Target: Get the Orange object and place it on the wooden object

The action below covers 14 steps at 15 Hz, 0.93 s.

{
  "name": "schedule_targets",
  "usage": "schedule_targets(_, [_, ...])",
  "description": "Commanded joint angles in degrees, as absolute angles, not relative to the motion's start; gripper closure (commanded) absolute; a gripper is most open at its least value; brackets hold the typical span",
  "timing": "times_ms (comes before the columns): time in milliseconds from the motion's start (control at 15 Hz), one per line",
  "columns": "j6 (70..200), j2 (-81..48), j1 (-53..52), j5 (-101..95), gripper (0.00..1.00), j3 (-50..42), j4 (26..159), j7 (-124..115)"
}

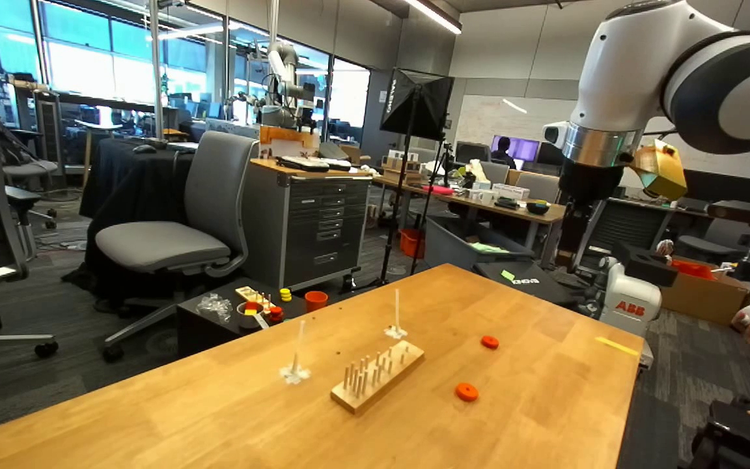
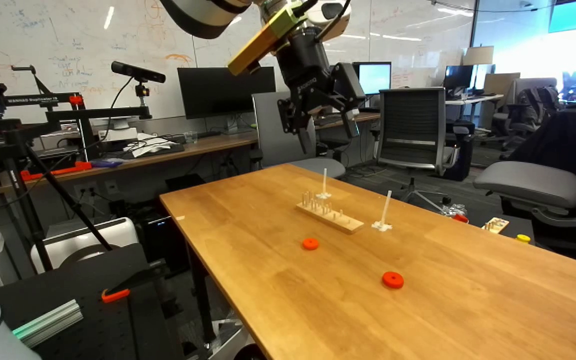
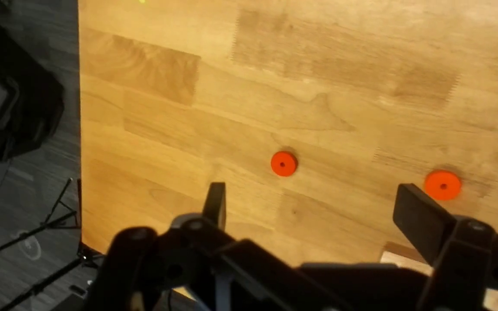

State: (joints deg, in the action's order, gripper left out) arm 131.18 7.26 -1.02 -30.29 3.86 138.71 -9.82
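Hanging well above the table (image 3: 331, 121), the claw (image 2: 329, 142) has its jaws wide apart, nothing between them. The disc (image 3: 284, 163) lies flat on the table, apart from the rack (image 1: 381, 380). Of two alike, I take it to be the one that, in the wrist view, appears beyond the gap between the fingertips (image 3: 216, 198), left of its middle; so the move probably calls for reaching outward and down, with a small shift that way. Round, it has no long axis to match. The other disc (image 3: 442, 183) shows beside that view's right fingertip.
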Motion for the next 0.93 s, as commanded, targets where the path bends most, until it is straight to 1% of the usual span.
schedule_targets(0, [136.8,6.0,-1.8,-30.9,0.0,3.7,138.4,-1.1])
schedule_targets(133, [142.1,4.5,-2.0,-30.3,0.0,3.6,138.4,2.1])
schedule_targets(267, [145.1,2.4,-2.5,-25.4,0.0,3.4,137.7,7.5])
schedule_targets(400, [144.2,-0.1,-3.7,-17.1,0.0,3.8,136.6,16.7])
schedule_targets(600, [138.5,-2.9,-5.0,-7.3,0.0,5.2,135.5,26.0])
schedule_targets(667, [135.7,-3.3,-5.1,-7.4,0.0,5.6,135.1,25.4])
schedule_targets(733, [137.5,-3.0,-5.2,-12.3,0.0,5.3,135.8,18.7])
schedule_targets(867, [139.0,-3.1,-4.9,-10.4,0.0,5.3,137.0,21.3])
